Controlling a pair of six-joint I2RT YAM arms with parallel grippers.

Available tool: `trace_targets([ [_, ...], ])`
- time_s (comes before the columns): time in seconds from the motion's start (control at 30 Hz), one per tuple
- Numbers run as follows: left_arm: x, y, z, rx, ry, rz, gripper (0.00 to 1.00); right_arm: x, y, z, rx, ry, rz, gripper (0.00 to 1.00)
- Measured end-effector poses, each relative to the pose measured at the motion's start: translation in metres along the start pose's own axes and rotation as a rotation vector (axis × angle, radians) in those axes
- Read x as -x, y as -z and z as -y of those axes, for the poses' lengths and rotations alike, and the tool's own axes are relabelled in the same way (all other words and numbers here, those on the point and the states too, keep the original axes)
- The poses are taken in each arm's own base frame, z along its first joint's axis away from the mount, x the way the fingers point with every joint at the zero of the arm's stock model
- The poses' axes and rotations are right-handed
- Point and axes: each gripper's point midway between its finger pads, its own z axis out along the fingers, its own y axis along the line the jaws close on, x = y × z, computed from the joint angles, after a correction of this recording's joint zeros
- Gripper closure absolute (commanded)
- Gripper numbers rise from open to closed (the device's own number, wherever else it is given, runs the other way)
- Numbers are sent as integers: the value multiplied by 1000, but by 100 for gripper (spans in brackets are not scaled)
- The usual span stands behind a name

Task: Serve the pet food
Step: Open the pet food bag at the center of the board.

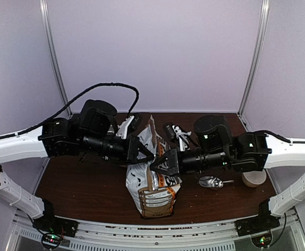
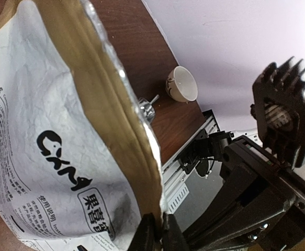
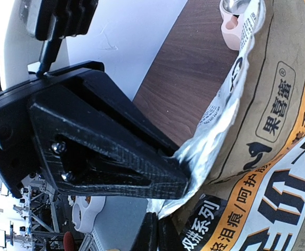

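Observation:
The pet food bag (image 1: 155,196) stands upright at the table's middle, white and grey with orange print and a foil lining. Its kibble is hidden inside. My left gripper (image 1: 149,156) is shut on the bag's top rim from the left; the wrist view shows the jaws (image 2: 160,232) pinching the brown, foil-backed edge of the bag (image 2: 37,104). My right gripper (image 1: 155,166) is shut on the opposite rim, its jaws (image 3: 157,232) clamped on crumpled foil of the bag (image 3: 278,157). The left gripper's black finger (image 3: 121,162) sits just above them.
A shiny metal scoop (image 1: 213,182) lies right of the bag, with a small cup (image 1: 254,179) beyond it near the right edge. The cup (image 2: 182,83) and the scoop's tip (image 2: 147,107) also show past the bag's rim. A pink feeder (image 3: 229,23) sits behind the bag.

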Motion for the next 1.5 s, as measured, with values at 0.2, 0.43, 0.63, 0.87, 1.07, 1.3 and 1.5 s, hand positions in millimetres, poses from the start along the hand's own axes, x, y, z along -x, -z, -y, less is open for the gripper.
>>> trace_targets([
  [0.2,-1,-4,1,-3,-1,-22,100,1,1,4,-43,9,-8,100],
  [0.43,4,2,-1,59,-5,-12,100,10,2,4,-181,47,4,100],
  [0.63,3,4,-9,126,-2,0,100,9,-7,6,-345,117,-8,100],
  [0.87,2,6,-17,177,1,14,100,7,-15,11,-499,208,-6,100],
  [1.07,2,7,-21,205,-2,23,100,8,-19,15,-570,257,5,100],
  [1.3,3,7,-22,213,0,36,100,10,-19,20,-612,276,25,100],
  [1.5,4,6,-25,218,1,45,100,11,-20,23,-632,281,34,100],
])
